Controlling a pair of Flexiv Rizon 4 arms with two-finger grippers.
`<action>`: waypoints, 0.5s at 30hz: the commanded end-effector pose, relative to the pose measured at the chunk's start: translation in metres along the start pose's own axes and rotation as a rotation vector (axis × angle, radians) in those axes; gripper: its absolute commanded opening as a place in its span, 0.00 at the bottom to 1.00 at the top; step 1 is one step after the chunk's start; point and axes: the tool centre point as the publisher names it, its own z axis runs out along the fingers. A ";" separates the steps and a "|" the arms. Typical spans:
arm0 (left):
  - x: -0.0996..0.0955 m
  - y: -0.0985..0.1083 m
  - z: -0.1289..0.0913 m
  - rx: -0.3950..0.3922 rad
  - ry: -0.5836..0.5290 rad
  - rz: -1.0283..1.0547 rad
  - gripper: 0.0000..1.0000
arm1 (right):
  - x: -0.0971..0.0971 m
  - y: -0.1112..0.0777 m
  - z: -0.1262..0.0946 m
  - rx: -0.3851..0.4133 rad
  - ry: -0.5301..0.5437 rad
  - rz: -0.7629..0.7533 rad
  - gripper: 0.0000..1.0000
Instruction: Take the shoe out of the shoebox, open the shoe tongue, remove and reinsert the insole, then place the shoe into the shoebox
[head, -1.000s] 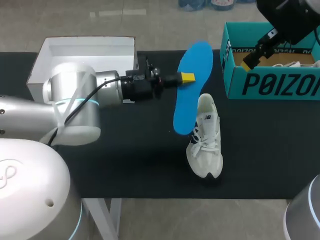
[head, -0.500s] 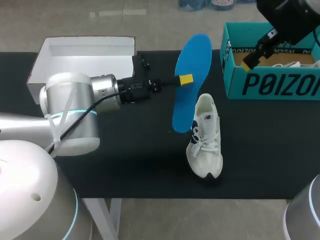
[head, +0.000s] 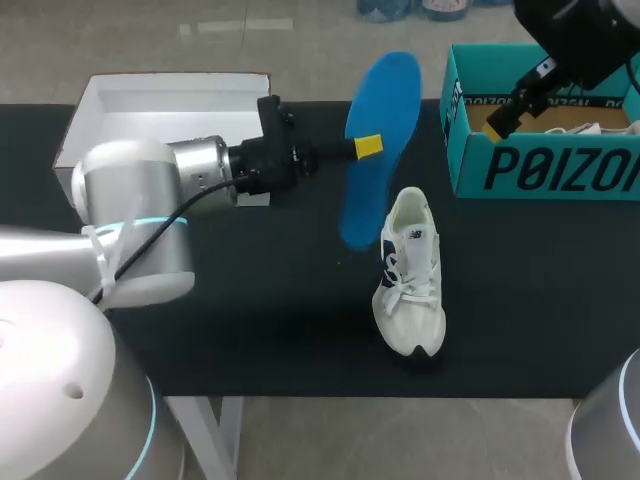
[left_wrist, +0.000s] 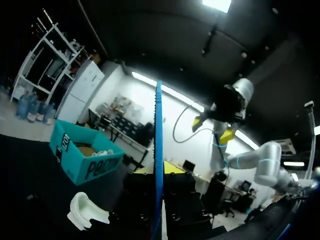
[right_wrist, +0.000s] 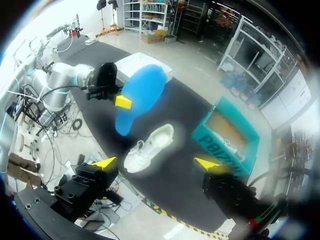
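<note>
Gripping the blue insole (head: 388, 95) from both faces, the left claw (head: 368, 146) is holding it up off the table (head: 250, 300). One yellow fingertip (head: 369, 146) is pressing on the face turned toward the head camera. The insole is hanging tilted. Its upper end is showing past the table's far edge, beside the shoebox, and its lower end is appearing just beside the sneaker's heel. In the left wrist view the insole is presenting edge-on, as a thin blue line running out between the claw's black fingers.

The white sneaker (head: 410, 275) is standing on its sole on the black table surface. Its toe is pointing toward the near edge and its heel opening toward the shoebox. The teal shoebox (head: 540, 170) is sitting open at the table's far right side, apart from the sneaker. A white open box (head: 170, 105) is sitting at the far left side, and the left arm is crossing in front of it.

The right claw (right_wrist: 155, 163) is hanging high over the table near the shoebox. Its fingers are spread wide and are holding nothing.
</note>
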 end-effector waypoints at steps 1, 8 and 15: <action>0.015 -0.011 -0.035 0.101 0.083 0.583 0.00 | 0.000 0.003 0.001 0.006 0.001 0.001 1.00; 0.017 -0.030 -0.032 -0.070 0.041 0.810 0.00 | 0.000 0.003 0.001 0.006 0.001 0.001 1.00; 0.016 -0.037 -0.028 -0.107 0.061 0.772 0.00 | 0.000 0.003 0.001 0.006 0.001 0.001 1.00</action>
